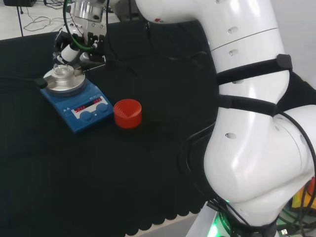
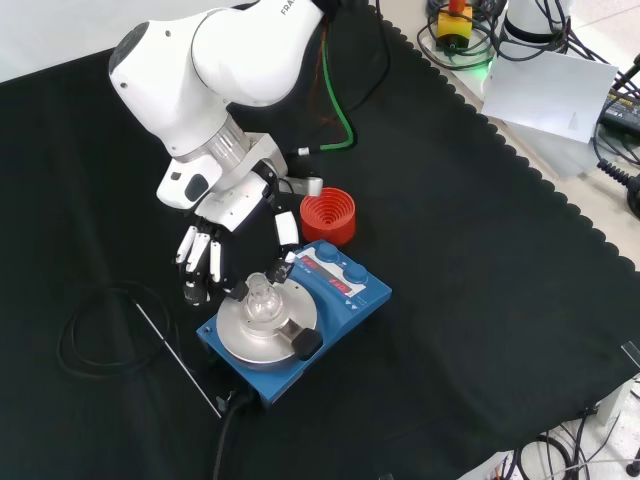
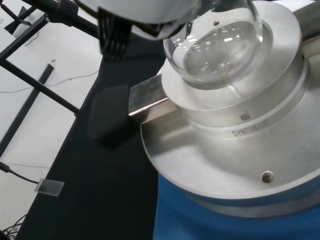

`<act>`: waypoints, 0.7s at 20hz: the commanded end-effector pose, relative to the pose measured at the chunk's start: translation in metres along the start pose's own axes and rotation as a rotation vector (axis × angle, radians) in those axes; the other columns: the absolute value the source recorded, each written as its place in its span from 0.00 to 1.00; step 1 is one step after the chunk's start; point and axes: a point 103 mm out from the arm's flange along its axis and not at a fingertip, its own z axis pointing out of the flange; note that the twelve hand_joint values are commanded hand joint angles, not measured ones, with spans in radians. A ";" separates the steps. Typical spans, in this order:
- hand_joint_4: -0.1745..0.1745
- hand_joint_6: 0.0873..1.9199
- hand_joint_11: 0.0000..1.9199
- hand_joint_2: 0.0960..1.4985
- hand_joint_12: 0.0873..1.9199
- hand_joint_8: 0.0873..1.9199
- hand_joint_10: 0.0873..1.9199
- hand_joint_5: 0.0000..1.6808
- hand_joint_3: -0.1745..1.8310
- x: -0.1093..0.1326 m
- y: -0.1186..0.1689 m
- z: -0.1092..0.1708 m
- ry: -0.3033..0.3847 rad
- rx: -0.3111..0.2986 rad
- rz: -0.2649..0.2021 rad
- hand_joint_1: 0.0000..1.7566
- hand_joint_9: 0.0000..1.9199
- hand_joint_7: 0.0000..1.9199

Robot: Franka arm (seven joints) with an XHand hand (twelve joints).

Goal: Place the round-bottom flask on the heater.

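The clear round-bottom flask (image 1: pixel 62 72) (image 2: pixel 262 300) (image 3: pixel 215 45) stands upright in the well of the silver block (image 2: pixel 255 335) (image 3: pixel 225 150) on top of the blue heater (image 1: pixel 81 111) (image 2: pixel 340 285). The hand (image 1: pixel 79 42) (image 2: pixel 235 200) hovers just above and behind it. Its fingers (image 2: pixel 195 262) hang fairly straight. One fingertip and the thumb stand on either side of the flask's neck, and I see no clear contact. In the wrist view a blurred white part of the hand (image 3: pixel 145 12) sits over the flask's bulb.
A red ribbed stand (image 1: pixel 128 113) (image 2: pixel 328 217) sits empty on the cloth beside the heater. The block's black handle knob (image 2: pixel 307 343) (image 3: pixel 107 117) sticks out sideways. A black cable loop (image 2: pixel 100 330) and a thin rod (image 2: pixel 180 360) lie left of the heater in the front view.
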 end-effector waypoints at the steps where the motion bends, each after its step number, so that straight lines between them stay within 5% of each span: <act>1: 0.27 0.41 0.12 0.37 0.70 0.30 0.30 0.46 0.45 0.006 -0.005 -0.003 -0.002 0.003 -0.006 0.55 0.25 0.11; 14: 0.27 0.40 0.11 0.36 0.71 0.30 0.30 0.44 0.45 0.014 -0.054 -0.029 -0.032 -0.054 0.021 0.55 0.24 0.10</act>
